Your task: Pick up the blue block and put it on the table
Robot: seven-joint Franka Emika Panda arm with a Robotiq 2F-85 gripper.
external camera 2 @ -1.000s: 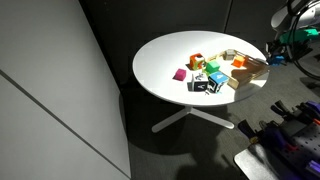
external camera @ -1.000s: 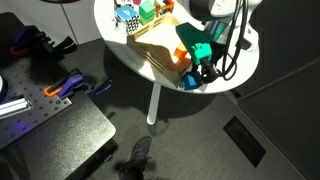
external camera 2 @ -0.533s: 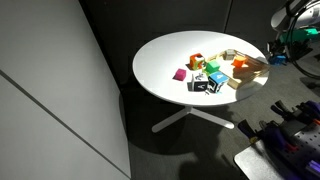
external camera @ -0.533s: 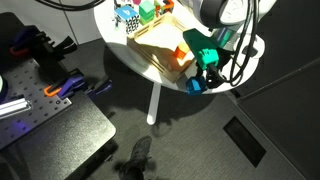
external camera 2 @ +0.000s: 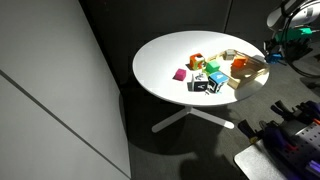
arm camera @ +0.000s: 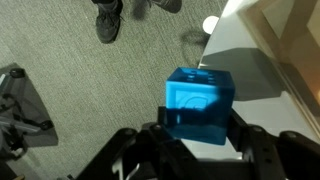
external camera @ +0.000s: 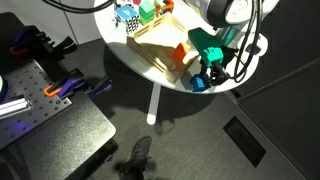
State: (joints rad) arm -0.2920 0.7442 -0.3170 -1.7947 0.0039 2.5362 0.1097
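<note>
My gripper (arm camera: 200, 128) is shut on the blue block (arm camera: 200, 103), a small marked blue cube held between both fingers. In the wrist view the block hangs over the edge of the round white table (arm camera: 238, 45). In an exterior view the gripper (external camera: 207, 76) holds the block (external camera: 200, 85) at the table's rim (external camera: 112, 45), next to the wooden tray. In an exterior view the gripper (external camera 2: 284, 42) sits past the table's (external camera 2: 165, 60) far right edge; the block can be made out there.
A wooden tray (external camera: 158, 48) with an orange block (external camera: 181, 52) lies on the table. A green block (external camera: 148, 12) and speckled objects (external camera: 127, 16) lie beyond it. Several blocks (external camera 2: 205, 78) cluster mid-table. A dark workbench with orange clamps (external camera: 52, 92) stands on the floor side.
The gripper has shifted slightly along the table's rim with the blue block still held in it. Nothing else has moved.
</note>
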